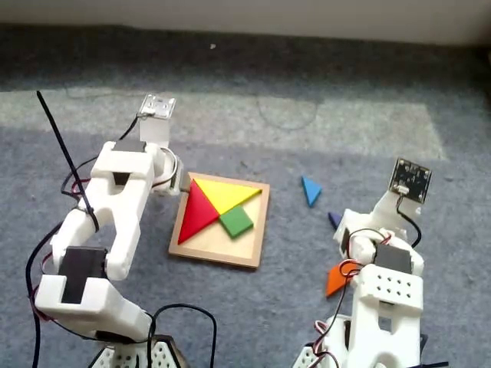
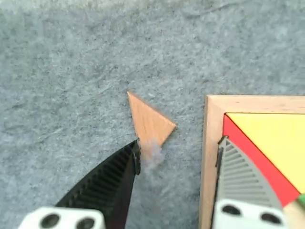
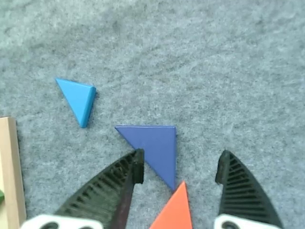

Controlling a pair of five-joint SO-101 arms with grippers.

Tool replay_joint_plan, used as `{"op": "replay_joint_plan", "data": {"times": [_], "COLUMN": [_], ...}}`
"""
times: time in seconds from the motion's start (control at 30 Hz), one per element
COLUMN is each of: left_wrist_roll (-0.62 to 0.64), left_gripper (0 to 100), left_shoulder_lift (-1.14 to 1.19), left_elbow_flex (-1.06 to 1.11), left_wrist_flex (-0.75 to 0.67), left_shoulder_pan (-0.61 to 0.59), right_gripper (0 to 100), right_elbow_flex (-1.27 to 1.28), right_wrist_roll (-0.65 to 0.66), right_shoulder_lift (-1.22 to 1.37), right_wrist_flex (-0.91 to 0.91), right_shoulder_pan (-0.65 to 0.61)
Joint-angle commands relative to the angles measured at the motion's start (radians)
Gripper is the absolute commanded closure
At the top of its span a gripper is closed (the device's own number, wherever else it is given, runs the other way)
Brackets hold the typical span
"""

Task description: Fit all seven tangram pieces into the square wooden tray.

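Evidently the step in hand is picking up the plain wooden triangle (image 2: 150,125), which lies flat on the grey desk (image 2: 71,71) just ahead of the left tool (image 2: 179,143). That tool gapes wide and holds nothing. Its black finger sits just beside the triangle's near corner, and its grey finger hangs over the rim of the tray (image 2: 212,157). To do this well, I judge the tool should slide away from the tray until both fingers straddle the thin piece, then come down low and pinch across two edges, lest the grey finger catch the rim. The tray holds three pieces: a red triangle (image 2: 252,151), a yellow triangle (image 2: 276,138) and a green square (image 1: 236,222). The right tool (image 3: 181,153) is likewise wide apart and empty, with a dark blue triangle (image 3: 155,145) and an orange piece (image 3: 174,212) between its fingers, and a light blue triangle (image 3: 78,98) lying farther ahead.
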Motion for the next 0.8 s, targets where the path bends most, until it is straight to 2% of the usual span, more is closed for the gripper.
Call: {"op": "replay_joint_plan", "data": {"times": [0.0, 0.17, 0.3, 0.4, 0.5, 0.6, 0.77], "left_wrist_roll": [-0.005, -0.003, -0.002, -0.002, -0.003, -0.006, -0.005], "left_gripper": [73, 73, 73, 74, 79, 82, 82], "left_shoulder_lift": [-0.047, -0.001, 0.097, 0.157, 0.203, 0.231, 0.239], "left_elbow_flex": [-0.001, -0.013, -0.102, -0.180, -0.242, -0.274, -0.278], "left_wrist_flex": [-0.037, -0.057, -0.054, 0.032, 0.092, 0.123, 0.138], "left_shoulder_pan": [0.018, 0.018, 0.016, 0.013, 0.008, -0.015, -0.059], "right_gripper": [75.9, 75.9, 75.9, 75.9, 75.9, 75.9, 75.9], "right_elbow_flex": [-0.007, -0.007, -0.007, -0.005, -0.005, -0.005, -0.005], "right_wrist_roll": [0.011, 0.011, 0.011, 0.011, 0.011, 0.011, 0.011], "right_shoulder_lift": [-0.022, -0.022, -0.022, -0.022, -0.022, -0.022, -0.022], "right_wrist_flex": [-0.027, -0.027, -0.027, -0.027, -0.027, -0.027, -0.027], "right_shoulder_pan": [0.004, 0.004, 0.004, 0.004, 0.004, 0.004, 0.004]}}
